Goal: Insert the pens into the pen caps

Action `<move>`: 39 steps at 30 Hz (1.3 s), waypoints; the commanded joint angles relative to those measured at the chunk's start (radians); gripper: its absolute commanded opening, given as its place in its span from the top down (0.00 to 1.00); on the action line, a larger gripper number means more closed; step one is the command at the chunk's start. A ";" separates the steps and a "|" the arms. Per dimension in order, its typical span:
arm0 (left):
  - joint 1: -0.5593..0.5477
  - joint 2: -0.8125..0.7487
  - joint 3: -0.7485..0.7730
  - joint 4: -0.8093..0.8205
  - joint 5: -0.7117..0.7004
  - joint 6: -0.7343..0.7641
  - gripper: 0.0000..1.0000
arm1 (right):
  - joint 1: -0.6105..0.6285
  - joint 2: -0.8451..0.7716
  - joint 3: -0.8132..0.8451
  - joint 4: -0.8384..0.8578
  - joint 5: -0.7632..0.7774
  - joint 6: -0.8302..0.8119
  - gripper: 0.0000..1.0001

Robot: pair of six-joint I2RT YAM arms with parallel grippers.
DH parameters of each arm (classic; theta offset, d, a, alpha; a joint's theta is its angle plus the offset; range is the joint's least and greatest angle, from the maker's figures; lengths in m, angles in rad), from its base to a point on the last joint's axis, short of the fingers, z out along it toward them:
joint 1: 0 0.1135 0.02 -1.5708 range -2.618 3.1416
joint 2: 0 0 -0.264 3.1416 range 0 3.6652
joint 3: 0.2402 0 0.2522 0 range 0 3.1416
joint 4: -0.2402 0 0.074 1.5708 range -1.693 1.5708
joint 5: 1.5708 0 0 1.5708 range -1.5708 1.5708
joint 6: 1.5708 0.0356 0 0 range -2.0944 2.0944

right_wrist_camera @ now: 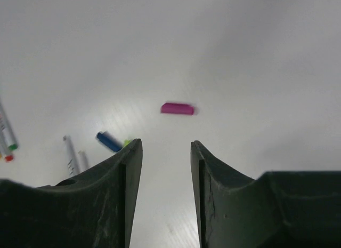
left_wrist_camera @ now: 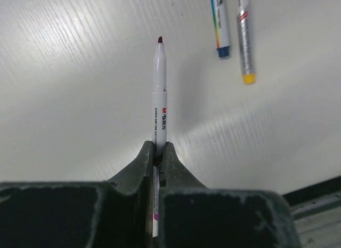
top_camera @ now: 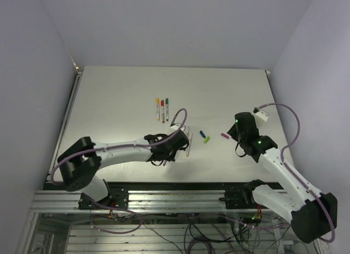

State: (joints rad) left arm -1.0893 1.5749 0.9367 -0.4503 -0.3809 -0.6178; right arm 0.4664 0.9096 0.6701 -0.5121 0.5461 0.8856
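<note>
One uncapped pen (left_wrist_camera: 160, 88) is clamped between the left gripper's (left_wrist_camera: 159, 152) jaws. Its barrel runs out toward twelve o'clock, dark tip farthest. The barrel reads "M&G"; the smaller print is illegible. The right gripper's (right_wrist_camera: 166, 152) jaws stand apart, holding nothing. The magenta cap (right_wrist_camera: 178, 108) lies just beyond them at twelve o'clock, the blue cap (right_wrist_camera: 108, 141) at ten.
</note>
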 commanded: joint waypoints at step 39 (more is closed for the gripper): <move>-0.002 -0.323 -0.142 0.069 0.089 -0.028 0.93 | -0.315 0.618 0.241 0.080 -0.667 -0.911 0.48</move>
State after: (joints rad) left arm -1.0893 1.2697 0.7990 -0.4152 -0.3099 -0.6365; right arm 0.1627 1.4921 0.8848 -0.4175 -0.0761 0.0013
